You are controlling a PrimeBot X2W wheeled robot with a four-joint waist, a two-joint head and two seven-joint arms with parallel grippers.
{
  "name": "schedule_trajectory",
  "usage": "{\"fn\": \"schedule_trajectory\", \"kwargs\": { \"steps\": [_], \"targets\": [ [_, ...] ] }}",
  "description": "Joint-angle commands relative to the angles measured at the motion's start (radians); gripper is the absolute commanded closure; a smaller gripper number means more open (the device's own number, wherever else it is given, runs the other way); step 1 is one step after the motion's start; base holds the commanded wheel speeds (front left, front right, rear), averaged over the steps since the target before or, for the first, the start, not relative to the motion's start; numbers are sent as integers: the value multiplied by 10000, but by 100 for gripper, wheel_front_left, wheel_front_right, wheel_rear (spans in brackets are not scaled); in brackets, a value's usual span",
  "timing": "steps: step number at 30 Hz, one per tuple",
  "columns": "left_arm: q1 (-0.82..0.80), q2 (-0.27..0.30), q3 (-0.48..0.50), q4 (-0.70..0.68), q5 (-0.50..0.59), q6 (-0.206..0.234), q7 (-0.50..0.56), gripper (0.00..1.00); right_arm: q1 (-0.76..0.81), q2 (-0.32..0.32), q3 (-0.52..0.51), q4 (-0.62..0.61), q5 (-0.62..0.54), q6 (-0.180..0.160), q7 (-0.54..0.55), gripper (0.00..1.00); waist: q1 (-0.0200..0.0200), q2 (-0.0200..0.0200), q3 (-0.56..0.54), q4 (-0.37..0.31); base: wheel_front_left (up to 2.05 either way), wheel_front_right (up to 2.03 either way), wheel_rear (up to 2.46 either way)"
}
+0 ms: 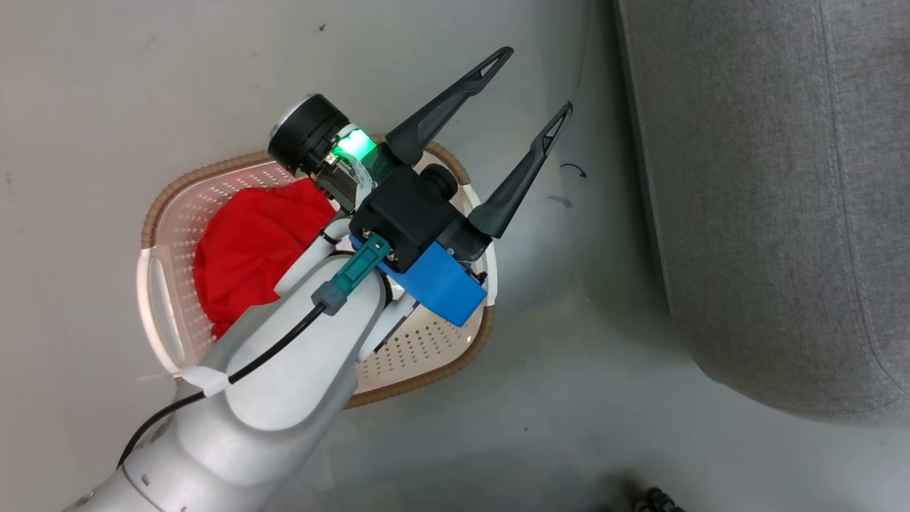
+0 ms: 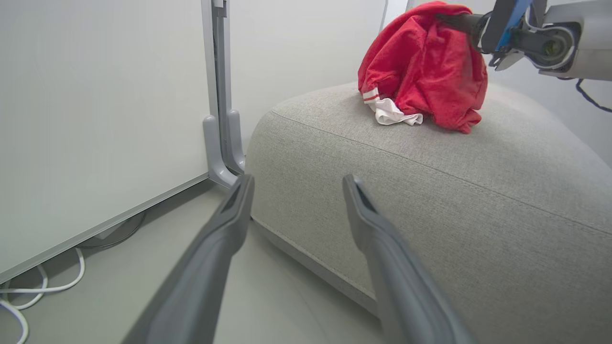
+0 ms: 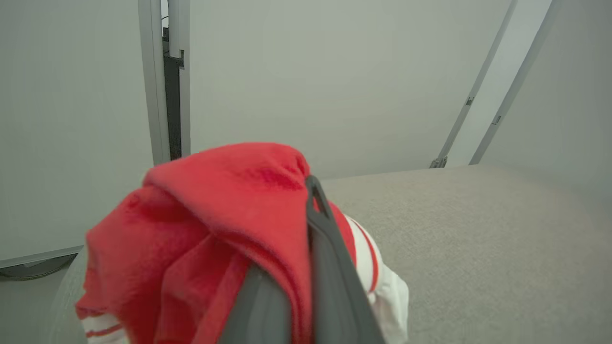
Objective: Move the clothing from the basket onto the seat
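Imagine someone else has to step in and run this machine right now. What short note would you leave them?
Left gripper: open, empty, above the basket.
Right gripper: shut on a red garment whose lower part rests on the seat.
Done: that garment has reached the seat, not yet released.
To do: release it, then move the other red garment from the basket to the seat.

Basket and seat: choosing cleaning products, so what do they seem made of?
Basket: likely rigid plastic, cream, slight sheen, rows of punched holes; brown rim looks woven, perhaps moulded. Seat: grey woven upholstery fabric, matte, with visible weave texture and a stitched seam.
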Motion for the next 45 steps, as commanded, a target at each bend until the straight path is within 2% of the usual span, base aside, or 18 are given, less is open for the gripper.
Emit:
{"fn": "schedule_trajectory", "kwargs": {
  "steps": [1,7,8,9,10,14,21,29,37,45],
  "targets": [
    [-187,2,3,10,5,96,-55,0,280,104,-28,251,61,5,-35,100,-2,0,-24,50,0,0,0],
    [-176,-2,24,71,-51,73,-80,0,734,328,-139,799,176,5,-36,100,-2,0,-113,157,0,0,0],
    [-157,12,37,88,-62,80,-88,0,796,374,-202,805,179,5,-36,87,-2,0,-158,162,0,0,0],
    [-119,30,52,108,-77,92,-97,0,881,466,-236,803,206,5,-36,87,-2,0,-218,153,0,0,0],
    [-59,48,67,129,-97,112,-99,0,987,579,-238,814,251,5,-35,0,-2,0,-300,136,0,0,0],
    [197,41,111,238,-166,164,-119,0,1506,853,-158,479,171,5,-36,0,-2,0,-754,70,0,0,0],
    [765,-80,321,215,-302,197,-134,0,3343,1433,226,-746,90,3,-36,0,-2,0,-1729,216,0,0,0],
    [1929,-36,1083,-33,-401,300,-136,0,5032,2016,919,-2318,62,5,-38,0,-2,0,-2926,512,0,0,0],
    [3311,-126,2378,-382,-340,455,-130,0,6021,2511,2162,-3658,44,5,-36,0,-2,0,-3986,1019,0,0,0],
    [4405,-441,3749,-613,-91,367,-130,0,6548,2841,3323,-4222,120,5,-35,0,-2,0,-4734,1620,0,0,0]
  ]
}}
